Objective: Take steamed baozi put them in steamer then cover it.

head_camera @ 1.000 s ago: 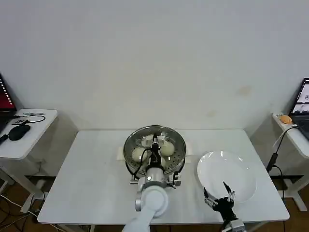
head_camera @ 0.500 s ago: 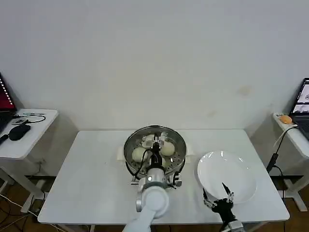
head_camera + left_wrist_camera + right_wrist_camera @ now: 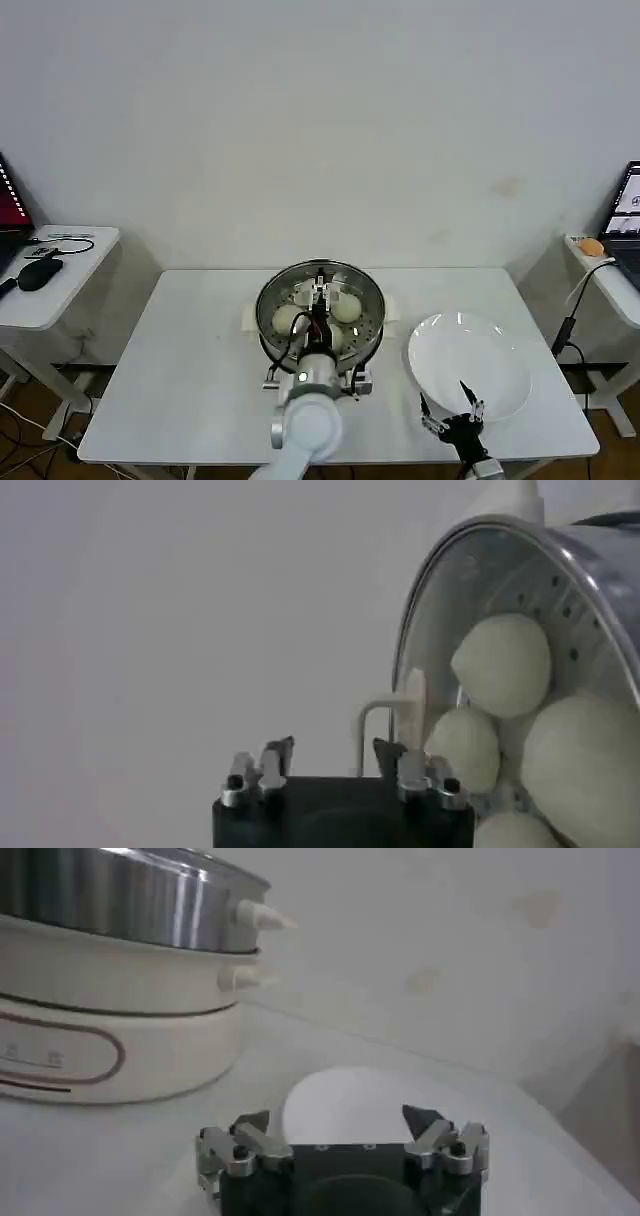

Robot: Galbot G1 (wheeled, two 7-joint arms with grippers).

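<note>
The steamer (image 3: 264, 306) stands mid-table on its white base (image 3: 110, 1018). The glass cover (image 3: 440, 600) lies on it, its cream bar handle (image 3: 319, 291) at the centre. Several cream-white baozi (image 3: 502, 665) show through the glass on the perforated tray, among them baozi (image 3: 288, 318). My left gripper (image 3: 333, 752) hovers open over the cover (image 3: 320, 322), with the handle (image 3: 411, 708) between its fingers. My right gripper (image 3: 452, 413) stands open and empty at the near edge of the white plate (image 3: 470, 355).
The white plate (image 3: 350, 1103) lies bare to the right of the steamer. A side table (image 3: 50, 285) with a mouse and cables stands at the left. Another with a laptop (image 3: 625, 215) stands at the right. The table's front edge is close behind my right gripper.
My left gripper has opened at the cover's handle. The right gripper has slid slightly back toward the front edge.
</note>
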